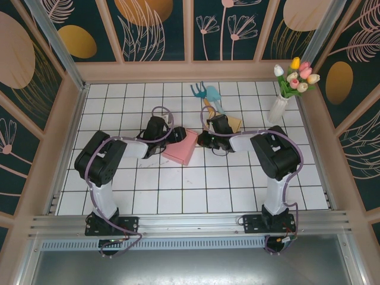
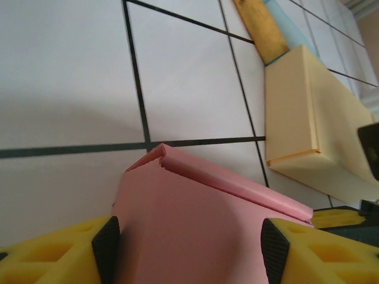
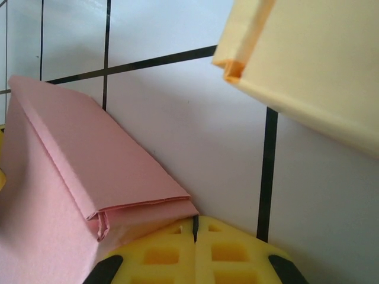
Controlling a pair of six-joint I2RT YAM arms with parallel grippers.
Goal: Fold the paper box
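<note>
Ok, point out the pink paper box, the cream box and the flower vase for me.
pink paper box (image 2: 195,231), left wrist view, middle of its flat top panel.
cream box (image 2: 331,130), left wrist view, its broad upper face.
flower vase (image 1: 277,110), top external view, its white body.

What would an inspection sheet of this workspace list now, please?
Surface: white tiled table with dark grid lines.
Job's things: pink paper box, between the two grippers.
Clutter: cream box, teal garden tools, vase of tulips.
Grippers: left gripper straddles the pink paper box, grip unclear; right gripper shut, at its corner.
Cables: purple cable along each arm.
Surroundings: floral wall panels; metal rail in front.
</note>
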